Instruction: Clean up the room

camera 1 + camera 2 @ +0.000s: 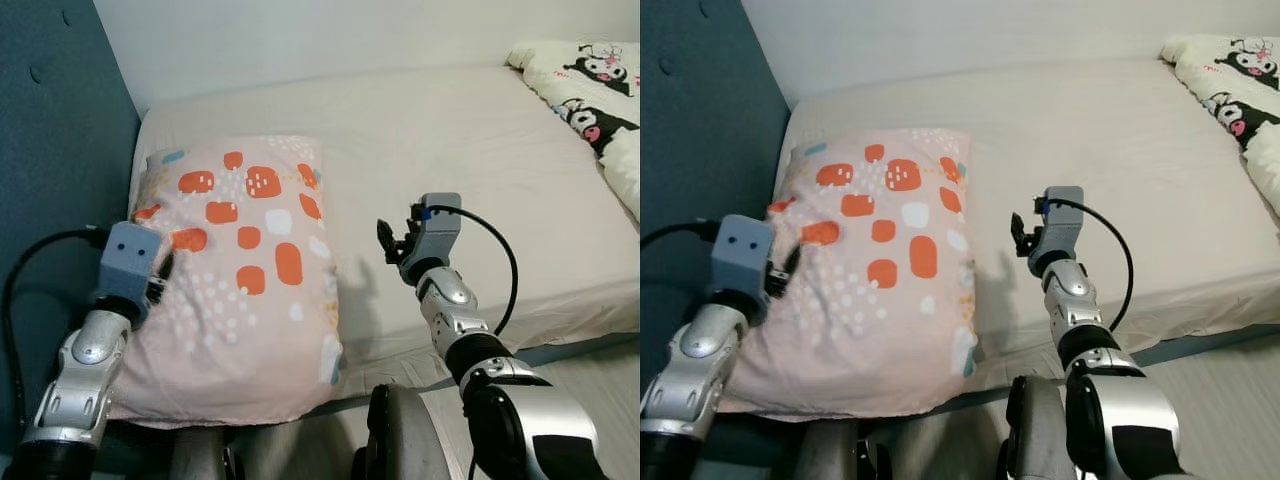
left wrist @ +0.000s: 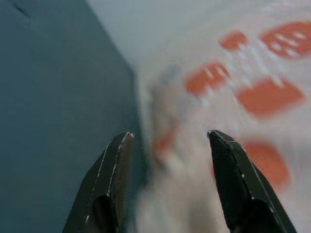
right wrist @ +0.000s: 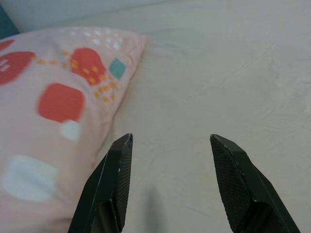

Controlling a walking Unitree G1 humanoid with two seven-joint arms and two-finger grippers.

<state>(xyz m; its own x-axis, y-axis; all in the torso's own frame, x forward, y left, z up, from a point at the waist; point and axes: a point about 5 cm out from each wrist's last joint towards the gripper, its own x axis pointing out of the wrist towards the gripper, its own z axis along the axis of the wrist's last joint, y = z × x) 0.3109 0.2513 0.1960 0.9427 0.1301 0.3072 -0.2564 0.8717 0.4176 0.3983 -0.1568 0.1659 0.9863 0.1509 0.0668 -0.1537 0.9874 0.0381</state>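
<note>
Pillow [image 1: 245,270] lies flat by the headboard [image 1: 50,150] (seemingly placed); both grippers, left [image 2: 167,141] and right [image 3: 167,143], gape empty, the blanket [image 1: 590,90] still bunched.

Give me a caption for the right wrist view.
Open right tool hovering over the bedsheet, beside the patterned pillow.

There is one pillow [image 1: 240,280] with orange patches, one bed [image 1: 470,150], one cartoon-print blanket [image 1: 590,90], and two claws: left claw [image 1: 160,275], right claw [image 1: 390,240].
</note>
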